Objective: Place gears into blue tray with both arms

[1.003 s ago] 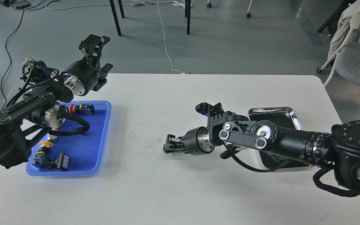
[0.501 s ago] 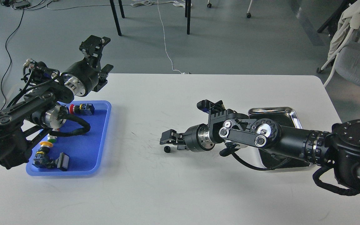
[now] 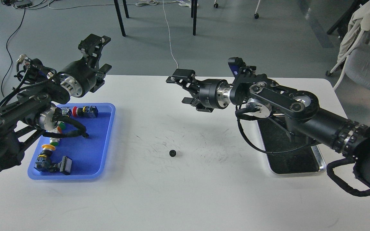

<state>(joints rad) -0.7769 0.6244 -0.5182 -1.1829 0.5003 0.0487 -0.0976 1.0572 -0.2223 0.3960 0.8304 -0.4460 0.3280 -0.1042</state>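
One tiny black gear (image 3: 172, 153) lies alone on the white table (image 3: 185, 199), about midway between the trays. The blue tray (image 3: 100, 160) sits at the left and holds several button switches. My right gripper (image 3: 185, 89) hangs open and empty well above and behind the gear, its fingers spread apart. My left gripper (image 3: 99, 54) is raised over the table's far left edge, beyond the blue tray, open with nothing in it. The left arm crosses over the tray's left part and hides some of it.
A shiny steel tray (image 3: 320, 160) lies at the right under my right arm. Button switches (image 3: 85, 111) with red, green and yellow caps lie in the blue tray. Chair legs, cables and a grey chair stand on the floor beyond the table.
My right gripper let go of the gear on the table, then rose and swung back toward the far side. The left gripper shifted slightly up and left.
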